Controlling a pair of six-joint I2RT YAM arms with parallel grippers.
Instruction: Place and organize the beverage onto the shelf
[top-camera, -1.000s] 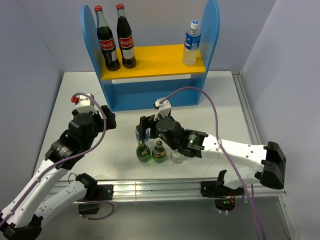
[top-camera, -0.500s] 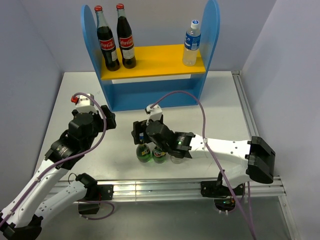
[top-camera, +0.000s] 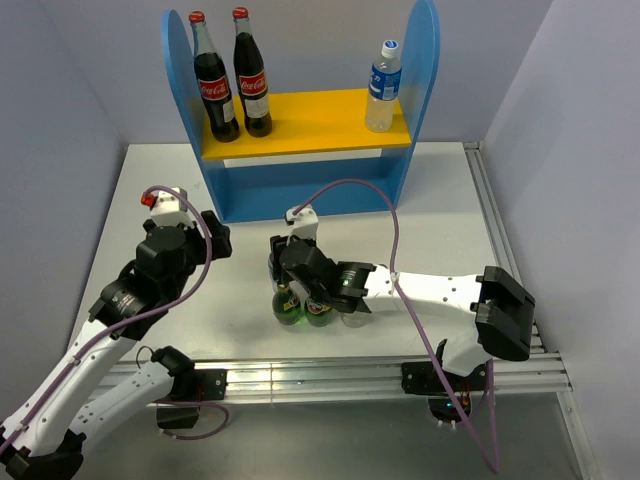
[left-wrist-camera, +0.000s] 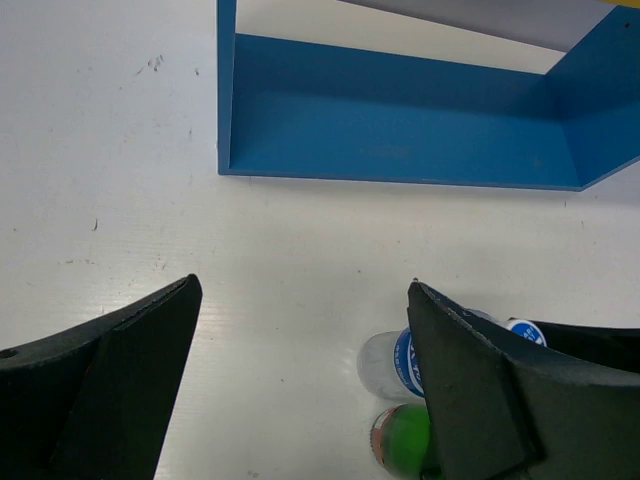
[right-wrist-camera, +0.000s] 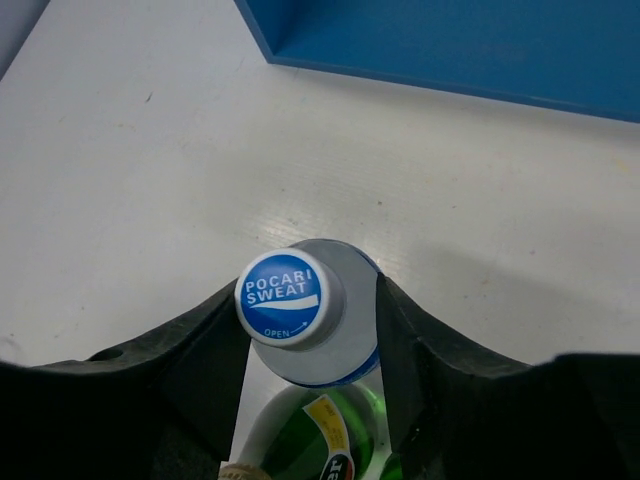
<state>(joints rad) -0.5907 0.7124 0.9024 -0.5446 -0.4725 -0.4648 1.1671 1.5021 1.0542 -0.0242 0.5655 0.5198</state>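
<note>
A clear bottle with a blue cap (right-wrist-camera: 283, 295) stands on the table between the fingers of my right gripper (right-wrist-camera: 310, 300). Both fingers are closing on its shoulders. From above, the right gripper (top-camera: 284, 266) covers most of that bottle. Two green glass bottles (top-camera: 289, 305) (top-camera: 320, 308) and a clear pale-capped one (top-camera: 352, 318) stand just in front of it. The blue shelf (top-camera: 300, 125) holds one blue-capped water bottle (top-camera: 382, 85) on the right of its yellow board. My left gripper (left-wrist-camera: 302, 288) hangs open above bare table, left of the bottle between my right gripper's fingers.
Two tall red-capped cola bottles (top-camera: 215, 90) (top-camera: 252, 85) stand on the left of the yellow board. The shelf's blue base (left-wrist-camera: 400, 120) lies behind both grippers. A metal rail (top-camera: 300, 375) runs along the table's near edge.
My right gripper has moved down over the blue-capped bottle and is closing its fingers on it. The left arm has stayed where it was.
</note>
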